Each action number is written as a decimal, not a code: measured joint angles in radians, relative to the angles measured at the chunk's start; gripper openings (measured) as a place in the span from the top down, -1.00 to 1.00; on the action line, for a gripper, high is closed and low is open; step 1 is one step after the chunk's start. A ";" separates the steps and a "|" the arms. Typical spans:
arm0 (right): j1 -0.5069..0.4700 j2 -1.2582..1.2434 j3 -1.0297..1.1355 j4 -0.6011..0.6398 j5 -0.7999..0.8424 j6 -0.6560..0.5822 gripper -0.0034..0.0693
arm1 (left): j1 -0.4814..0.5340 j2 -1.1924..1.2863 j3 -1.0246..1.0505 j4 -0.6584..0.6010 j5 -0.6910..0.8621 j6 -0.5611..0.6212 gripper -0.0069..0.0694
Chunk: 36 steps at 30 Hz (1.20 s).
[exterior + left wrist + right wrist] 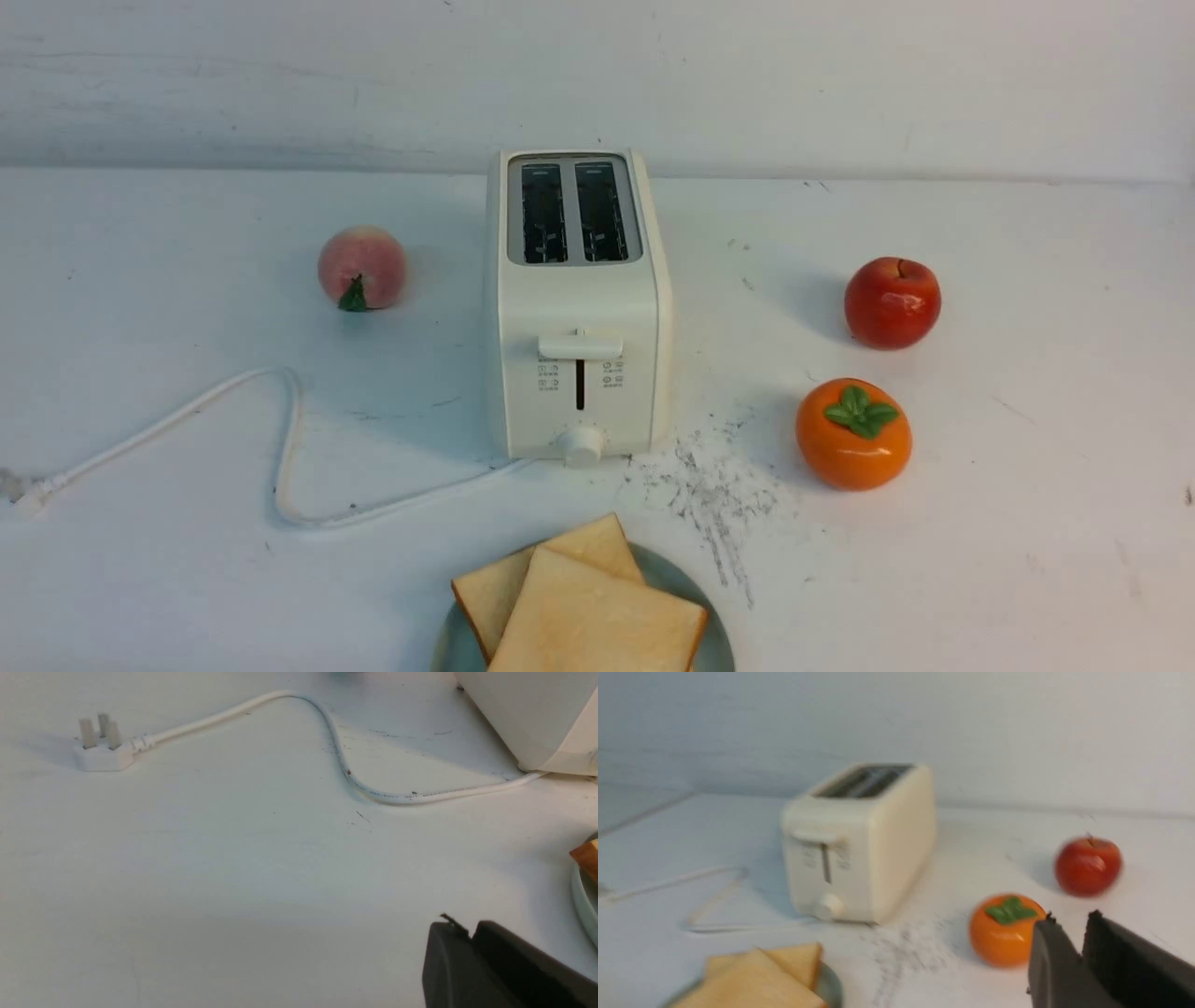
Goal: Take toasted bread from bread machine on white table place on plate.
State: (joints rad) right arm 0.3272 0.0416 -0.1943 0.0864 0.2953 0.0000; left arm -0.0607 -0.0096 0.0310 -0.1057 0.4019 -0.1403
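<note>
Two slices of toasted bread (597,616) lie overlapping on the pale blue-green plate (695,602) at the near edge of the white table (1027,523). The bread machine (579,308) stands behind the plate, both slots empty and its lever up. Neither gripper shows in the front view. In the left wrist view my left gripper (469,928) is shut and empty above bare table, beside the plate rim (584,900) and a toast corner (586,856). In the right wrist view my right gripper (1071,919) has its tips a narrow gap apart, empty, near the orange persimmon (1004,931).
A peach (361,267) sits left of the toaster. A red apple (892,302) and the persimmon (853,434) sit to its right. The white cord (289,411) loops across the left side to its plug (100,751). Grey-black scratches (714,485) mark the table by the plate.
</note>
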 joint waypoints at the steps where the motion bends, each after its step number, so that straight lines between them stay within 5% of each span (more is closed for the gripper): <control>1: -0.048 -0.010 0.043 0.001 0.003 0.000 0.60 | 0.000 0.000 0.000 0.000 0.000 0.000 0.66; 10: -0.329 -0.051 0.210 0.011 0.090 0.000 0.56 | 0.000 -0.001 0.000 0.000 0.000 0.000 0.63; 36: -0.323 -0.051 0.210 0.012 0.090 0.000 0.49 | 0.000 -0.001 0.000 0.000 0.000 0.000 0.58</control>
State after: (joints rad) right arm 0.0039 -0.0096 0.0154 0.0979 0.3853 0.0000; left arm -0.0607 -0.0107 0.0310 -0.1057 0.4016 -0.1403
